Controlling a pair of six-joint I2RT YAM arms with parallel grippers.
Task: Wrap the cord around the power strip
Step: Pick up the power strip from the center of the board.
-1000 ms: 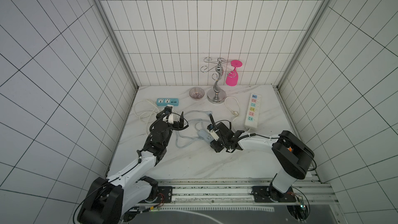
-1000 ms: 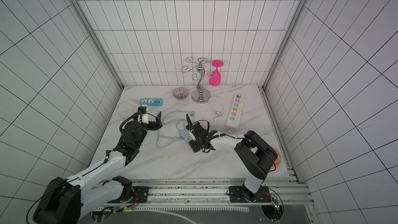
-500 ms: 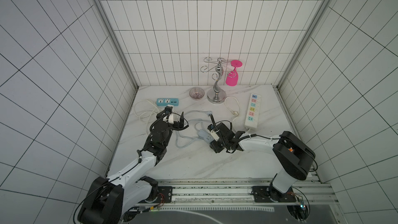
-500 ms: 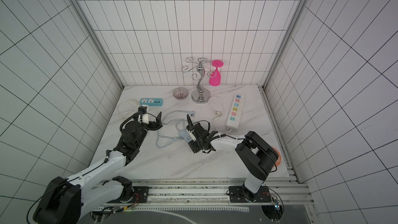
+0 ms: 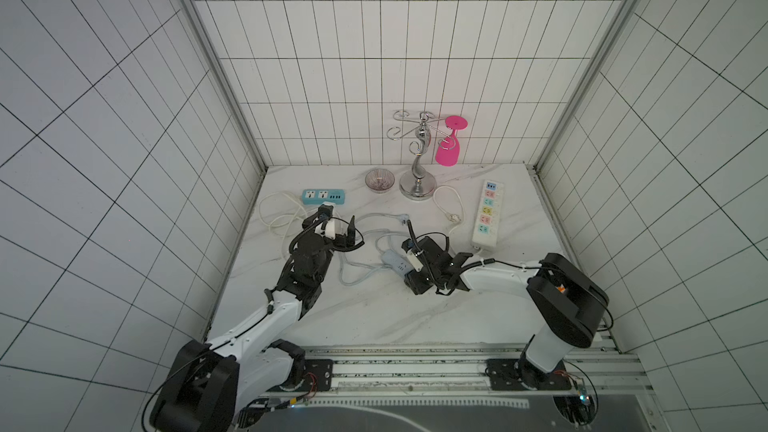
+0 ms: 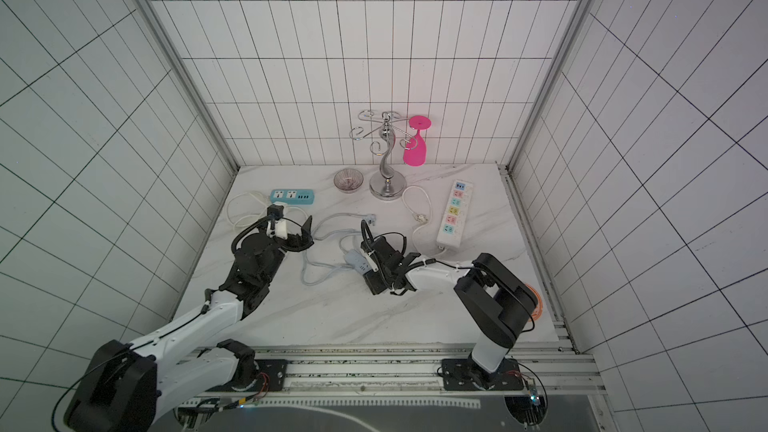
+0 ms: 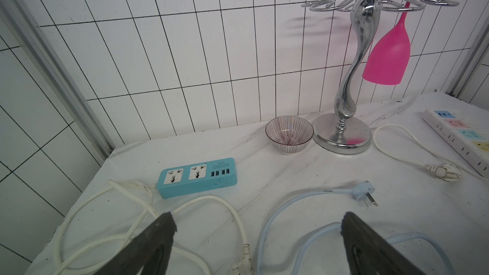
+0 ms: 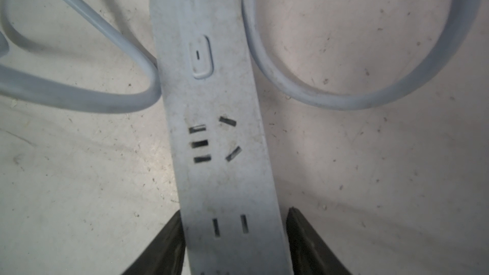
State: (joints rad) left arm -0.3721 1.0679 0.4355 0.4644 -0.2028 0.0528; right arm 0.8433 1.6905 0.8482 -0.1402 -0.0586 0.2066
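Straddling the power strip (image 8: 211, 101) to steady it, my right gripper (image 8: 235, 211) may be clamped; I cannot tell. My left gripper (image 7: 258, 215) stands wide apart near the cord (image 7: 330, 190).

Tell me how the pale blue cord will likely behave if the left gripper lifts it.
Probably floppy: the cord lies in loose curves, so it would sag either side of a grip. The plug end would likely dangle. Its other end joins the strip, so pulling may tug that.
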